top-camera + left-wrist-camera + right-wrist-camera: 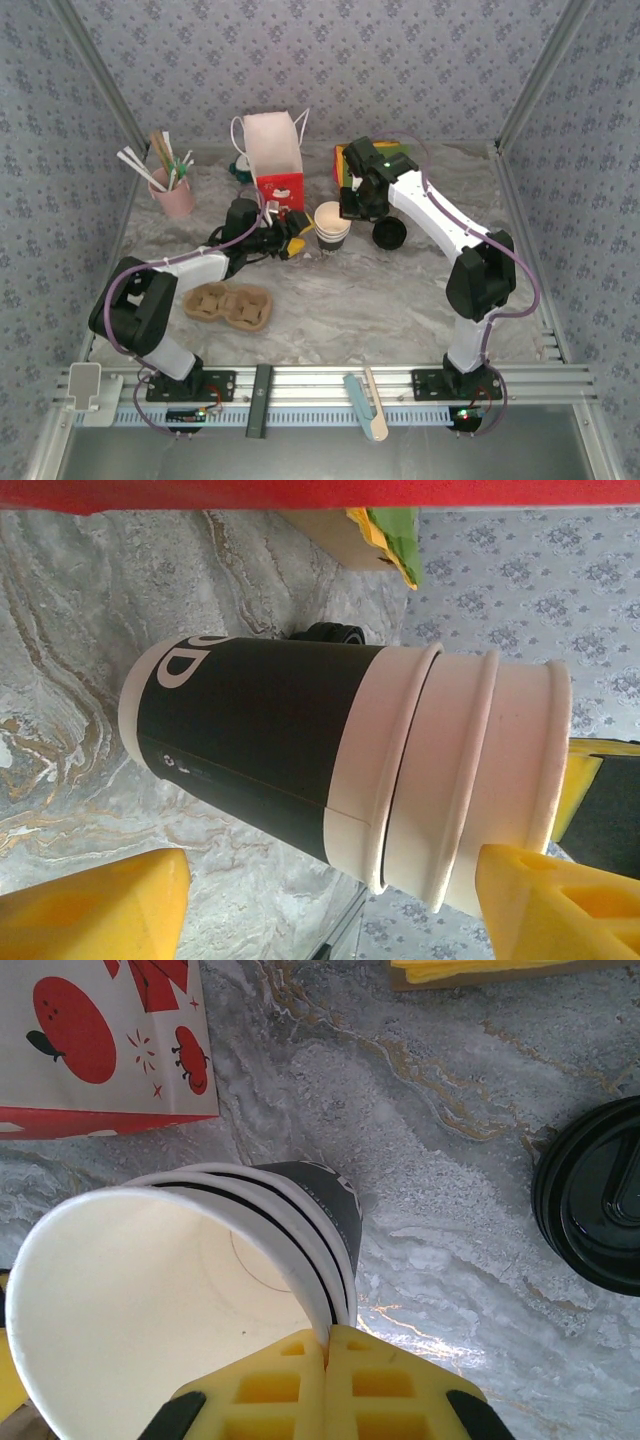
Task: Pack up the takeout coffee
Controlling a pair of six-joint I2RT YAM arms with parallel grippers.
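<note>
Left fingers (90, 910) stood wide apart just left of the nested dark paper cups (332, 226), upright at the middle of the marbled surface (400, 300). Right fingers (270, 1390) pinched the innermost cup's white rim, and a black lid (389, 234) lay just beside the cups.

Bag (272, 150) close behind cups (332, 224), lid (389, 234) beside; front seemingly free.

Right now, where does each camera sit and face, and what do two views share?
Top external: above, behind the bases, looking down on the table; both arms show.
Left wrist: low, facing the nested cups side-on, past the left gripper.
Right wrist: above the cups, looking down; right gripper pinches their rim.
Shared: top and right wrist show the black lid.
</note>
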